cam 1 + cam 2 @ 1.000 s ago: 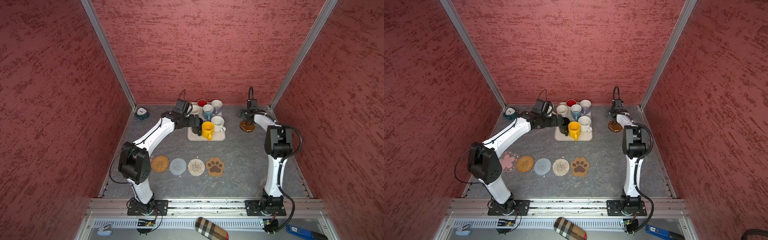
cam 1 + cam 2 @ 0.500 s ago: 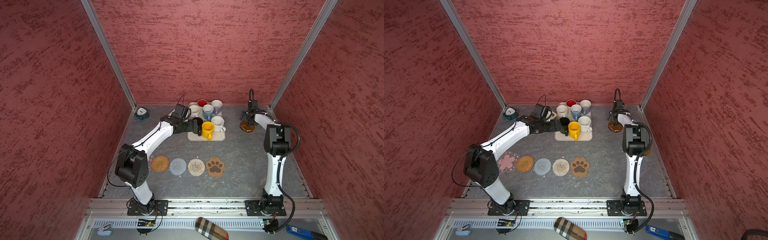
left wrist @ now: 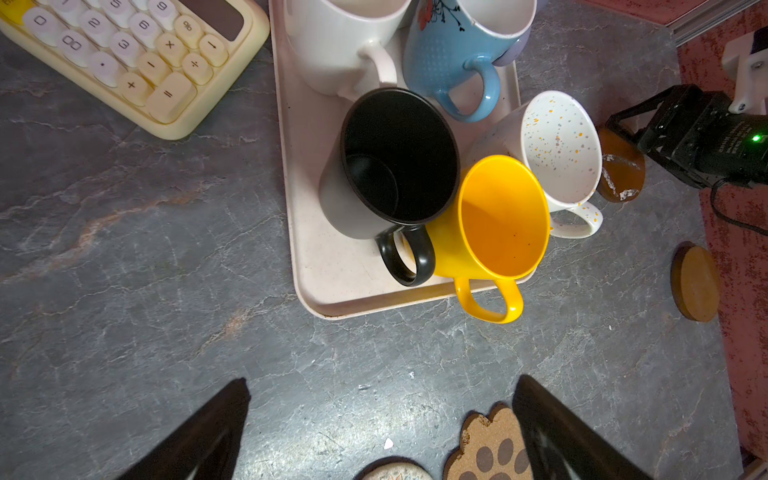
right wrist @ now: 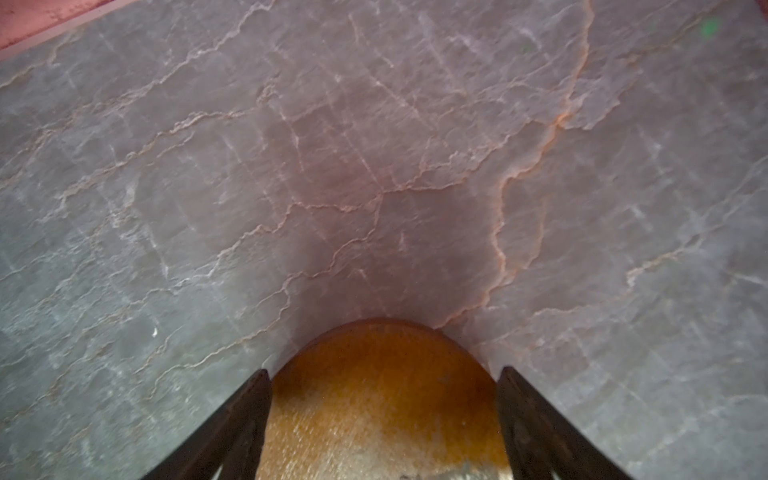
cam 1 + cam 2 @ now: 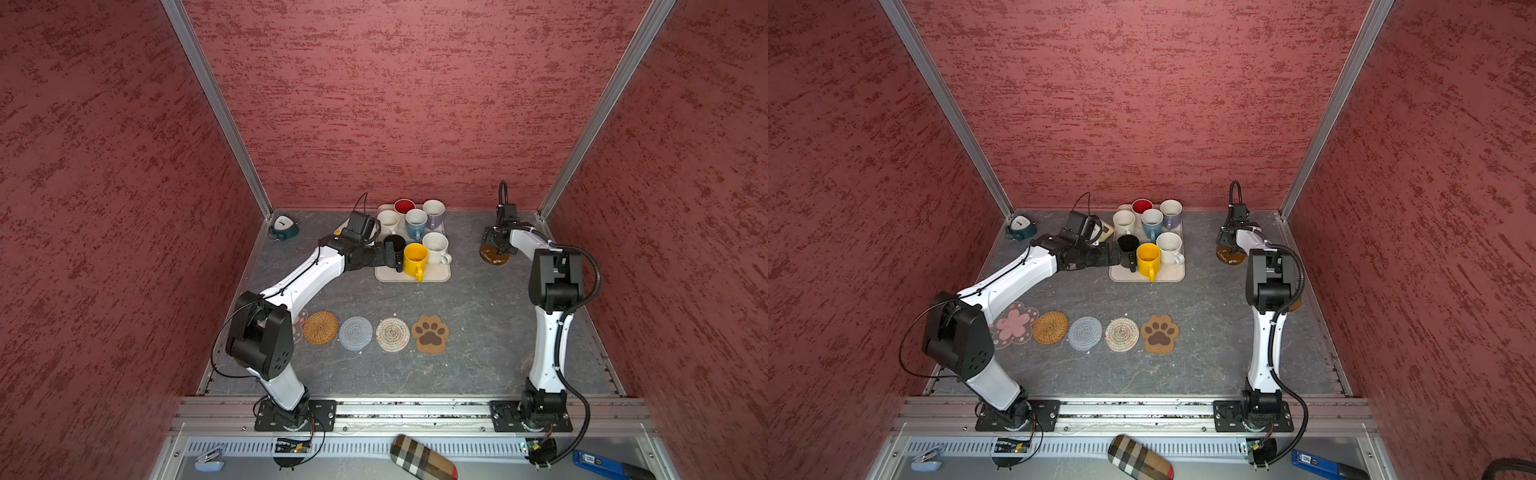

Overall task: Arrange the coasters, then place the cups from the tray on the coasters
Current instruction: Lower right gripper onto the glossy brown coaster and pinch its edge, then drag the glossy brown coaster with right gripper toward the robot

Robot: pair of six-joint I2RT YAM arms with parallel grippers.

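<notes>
Seven cups stand on the beige tray (image 5: 436,275). Its front row holds the black cup (image 5: 395,242), the yellow cup (image 5: 414,257) and a speckled white one (image 5: 435,245). My left gripper (image 5: 394,259) hangs open and empty at the tray's left side, next to the black cup (image 3: 395,166). Five coasters lie in a row: pink flower (image 5: 1013,324), woven tan (image 5: 320,327), grey (image 5: 355,332), beige (image 5: 392,333), paw-print (image 5: 431,333). My right gripper (image 4: 382,370) is open, straddling a glossy brown disc (image 4: 382,399) at the back right (image 5: 496,258). I cannot tell whether its fingers touch it.
A second brown disc (image 3: 695,283) lies near the right wall, mostly behind the right arm in both top views. A yellow calculator (image 3: 137,54) sits left of the tray. A teal clock (image 5: 284,227) stands in the back left corner. A plaid case (image 5: 422,457) lies beyond the front rail.
My left arm has dropped and swung its gripper toward the black cup's front side. The right gripper stays over the brown disc, its jaws slightly narrower.
</notes>
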